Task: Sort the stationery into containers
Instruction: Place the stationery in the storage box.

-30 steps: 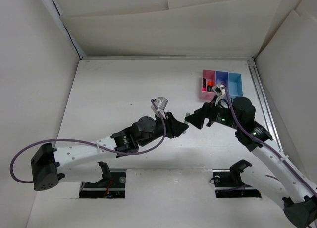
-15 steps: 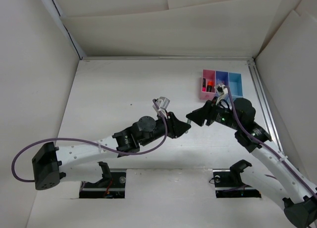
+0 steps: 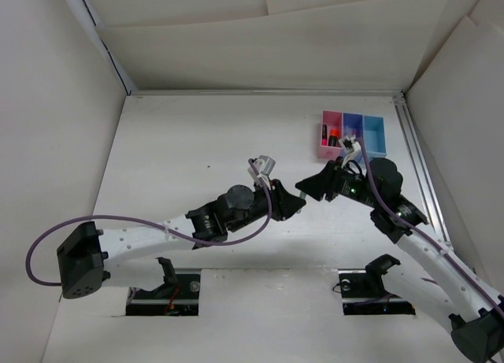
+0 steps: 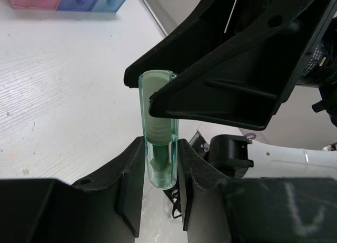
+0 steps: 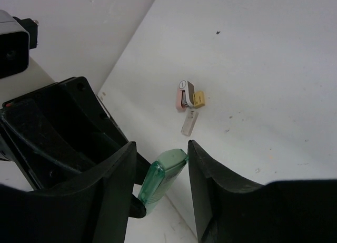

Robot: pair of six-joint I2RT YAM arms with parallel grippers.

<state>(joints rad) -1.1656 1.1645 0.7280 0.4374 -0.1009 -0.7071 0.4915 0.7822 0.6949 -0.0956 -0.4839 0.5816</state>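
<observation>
One clear green plastic tube (image 4: 158,108) — L pincer (image 4: 160,164) clenched on it, R pincer (image 5: 158,166) astride, not clenched

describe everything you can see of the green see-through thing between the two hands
The green piece is a short, see-through, plastic-looking stick with a rounded tip, ribbed midway, something darker inside. The left hand pinches its lower end, so it juts straight out, off the table. The right hand straddles its free end, a finger each side; a gap shows on one side, contact unclear.
</observation>
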